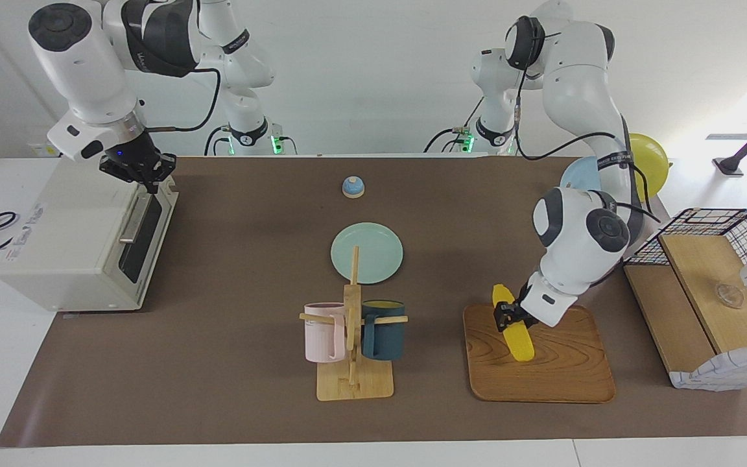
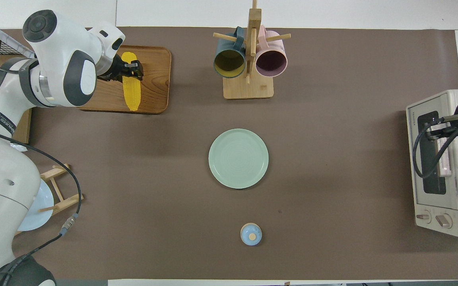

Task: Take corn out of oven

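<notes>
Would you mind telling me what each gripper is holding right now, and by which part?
The left gripper holds the corn near one end, over the wooden tray. The right gripper, above the oven, holds nothing.

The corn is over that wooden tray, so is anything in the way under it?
Nothing visible is. The left gripper is shut on the corn right over the wooden tray, and the tray's bare wood shows under and around it. The right gripper is over the oven, away from there.
</notes>
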